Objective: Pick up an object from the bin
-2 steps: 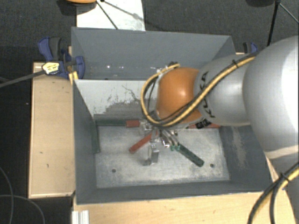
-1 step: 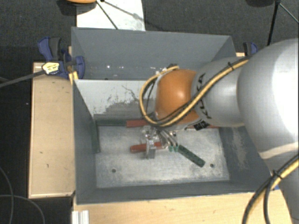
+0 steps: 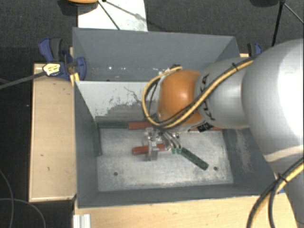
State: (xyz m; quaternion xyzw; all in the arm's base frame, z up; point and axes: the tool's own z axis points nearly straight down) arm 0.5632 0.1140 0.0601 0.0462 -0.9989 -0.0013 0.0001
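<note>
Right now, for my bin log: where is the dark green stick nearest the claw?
In the camera view the dark green stick lies on the bin floor just right of the claw, with a short red piece on the claw's left.

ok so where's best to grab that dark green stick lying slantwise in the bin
Take the green stick near its middle, straight down from above, closing across its narrow width. It lies flat and diagonal, with both long sides free.
</note>
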